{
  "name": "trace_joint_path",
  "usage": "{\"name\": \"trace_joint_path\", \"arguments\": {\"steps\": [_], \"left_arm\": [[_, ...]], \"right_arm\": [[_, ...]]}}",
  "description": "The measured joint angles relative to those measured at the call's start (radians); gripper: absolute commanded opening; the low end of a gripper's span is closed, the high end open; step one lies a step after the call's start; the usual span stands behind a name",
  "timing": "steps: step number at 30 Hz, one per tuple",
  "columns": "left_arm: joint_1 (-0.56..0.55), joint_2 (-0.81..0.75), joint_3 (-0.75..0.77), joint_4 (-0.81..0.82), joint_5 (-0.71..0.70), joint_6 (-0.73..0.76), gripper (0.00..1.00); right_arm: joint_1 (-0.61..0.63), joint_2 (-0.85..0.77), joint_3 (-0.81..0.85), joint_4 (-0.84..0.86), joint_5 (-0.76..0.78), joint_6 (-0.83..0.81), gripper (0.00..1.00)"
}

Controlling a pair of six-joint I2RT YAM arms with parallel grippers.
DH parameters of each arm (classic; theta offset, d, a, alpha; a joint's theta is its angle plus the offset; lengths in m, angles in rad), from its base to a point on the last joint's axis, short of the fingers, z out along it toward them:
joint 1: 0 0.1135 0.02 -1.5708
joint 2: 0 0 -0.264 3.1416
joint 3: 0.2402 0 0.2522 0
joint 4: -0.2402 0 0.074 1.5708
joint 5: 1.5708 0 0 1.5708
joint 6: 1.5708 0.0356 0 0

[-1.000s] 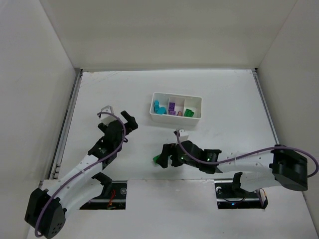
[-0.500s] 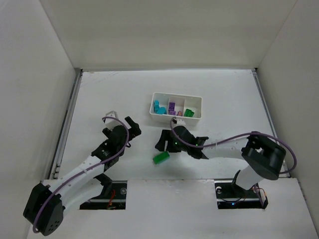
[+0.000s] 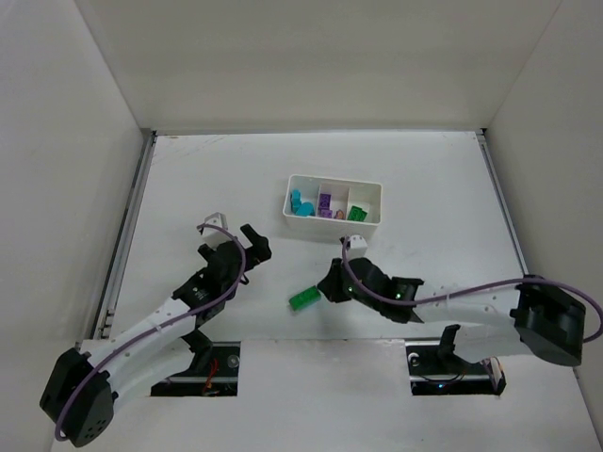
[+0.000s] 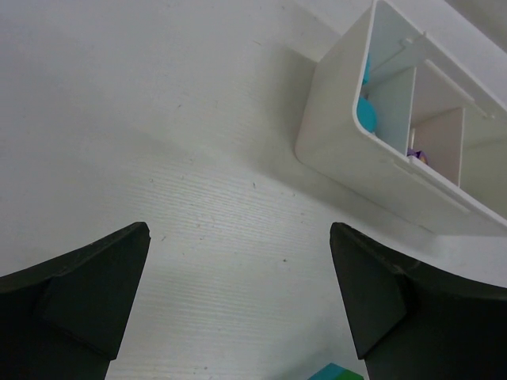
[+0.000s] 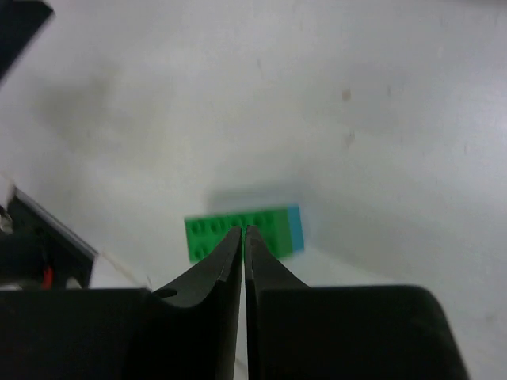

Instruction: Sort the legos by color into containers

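1. The green lego (image 3: 303, 298) is lying flat and loose on the surface (image 3: 207, 179), between the two arms and well apart from the tray (image 3: 330, 223). In the right wrist view one end of it is showing cyan.
2. It is looking like a small, hard, light plastic piece with smooth sides, so it is probably going to skid if nudged. Pinching it across its narrow width, on the two long flat sides at mid-length, is looking like the safest hold.
3. The right hand (image 3: 330, 284) is hanging just beside the brick with its jaws pressed together and nothing between them. It is not gripping the brick, and it is needing to spread before any pick.
4. The left hand (image 3: 247, 241) is hovering over bare surface with its jaws standing wide, carrying nothing.
5. The tray is already holding cyan legos (image 3: 301, 203) in its left compartment, purple legos (image 3: 326, 204) in the middle and green legos (image 3: 357, 214) on the right, so this brick is probably heading for the right compartment.
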Motion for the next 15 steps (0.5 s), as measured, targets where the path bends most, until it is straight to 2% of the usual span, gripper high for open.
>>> {"name": "trace_joint_path", "arguments": {"steps": [4, 8, 15], "left_arm": [[-0.002, 0.053, 0.0, -0.001, 0.0, 0.002, 1.0], [-0.006, 0.053, 0.0, 0.0, 0.0, 0.001, 1.0], [-0.016, -0.012, -0.01, -0.001, 0.0, -0.001, 1.0]], "right_arm": [[0.115, -0.099, -0.079, -0.126, 0.023, 0.047, 0.13], [0.185, -0.126, -0.09, -0.189, 0.019, 0.092, 0.15], [0.159, 0.055, -0.038, -0.18, -0.013, 0.073, 0.14]]}}
